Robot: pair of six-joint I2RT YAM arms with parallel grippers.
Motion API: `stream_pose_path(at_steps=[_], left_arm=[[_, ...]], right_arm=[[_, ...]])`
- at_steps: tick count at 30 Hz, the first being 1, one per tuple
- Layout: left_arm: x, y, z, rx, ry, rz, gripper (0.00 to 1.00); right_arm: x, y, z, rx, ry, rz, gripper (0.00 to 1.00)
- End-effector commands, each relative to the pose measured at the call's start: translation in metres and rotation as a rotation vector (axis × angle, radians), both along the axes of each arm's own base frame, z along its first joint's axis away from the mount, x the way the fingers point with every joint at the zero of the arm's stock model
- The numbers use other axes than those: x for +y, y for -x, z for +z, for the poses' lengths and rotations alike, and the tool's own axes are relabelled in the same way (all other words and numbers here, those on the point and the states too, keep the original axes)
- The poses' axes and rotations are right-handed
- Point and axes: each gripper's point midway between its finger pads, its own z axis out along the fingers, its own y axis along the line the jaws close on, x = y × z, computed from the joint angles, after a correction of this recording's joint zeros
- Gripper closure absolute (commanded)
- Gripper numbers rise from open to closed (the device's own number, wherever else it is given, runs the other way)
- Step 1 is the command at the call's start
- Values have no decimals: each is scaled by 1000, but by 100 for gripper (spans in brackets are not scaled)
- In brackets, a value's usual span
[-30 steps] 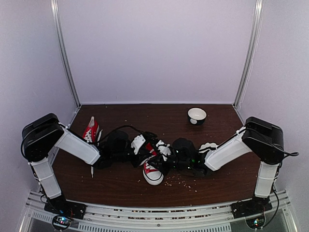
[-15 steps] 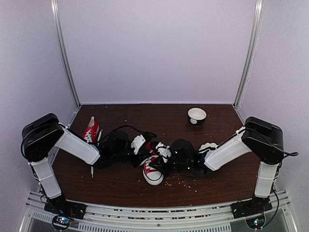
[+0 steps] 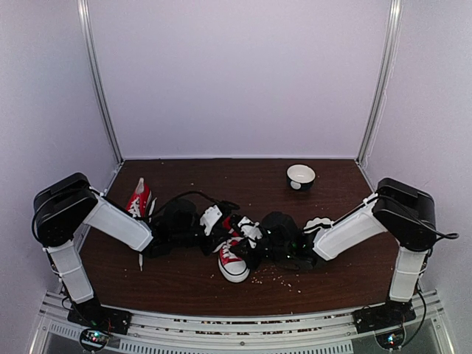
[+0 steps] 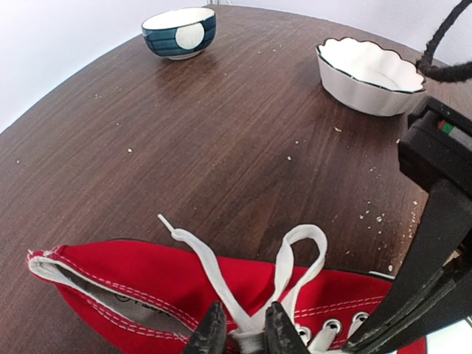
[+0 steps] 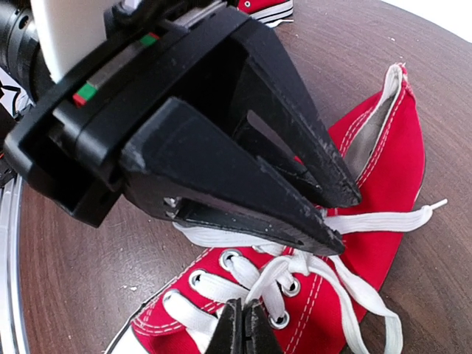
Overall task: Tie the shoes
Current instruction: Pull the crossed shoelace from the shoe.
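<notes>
One red shoe (image 3: 233, 261) lies at mid-table, toe cap toward me, between both grippers. The other shoe (image 3: 138, 199) lies at the far left. My left gripper (image 4: 247, 333) is closed on the white lace where its strands cross above the top eyelets. A loop (image 4: 302, 240) and a free end (image 4: 184, 236) fan out over the red canvas (image 4: 133, 284). My right gripper (image 5: 243, 326) is shut on a lace strand (image 5: 274, 282) running down from the knot over the eyelets. The left gripper's black fingers (image 5: 243, 184) hang just above.
A blue-rimmed bowl (image 3: 300, 177) stands at the back right, also in the left wrist view (image 4: 179, 32). A white scalloped bowl (image 4: 369, 65) sits near the right arm (image 3: 346, 232). Crumbs (image 3: 276, 276) are scattered on the brown table (image 3: 184, 284).
</notes>
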Motion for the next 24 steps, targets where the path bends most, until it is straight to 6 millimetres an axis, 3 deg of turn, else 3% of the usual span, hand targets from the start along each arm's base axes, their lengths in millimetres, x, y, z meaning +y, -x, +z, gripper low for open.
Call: stream_pose_path(at_steps=[1,12,24], left_arm=[[4,-5,-3,2,-1,17,81],[5,-6,-3,1,-3,21,79],[7,-7,-6,1,-11,30,77]], right_arm=[[-9,-4,14,-23,-2,-31,100],[-23,-6,20,-29,-1,-56,100],[-49,20,5,44,70,-9,100]])
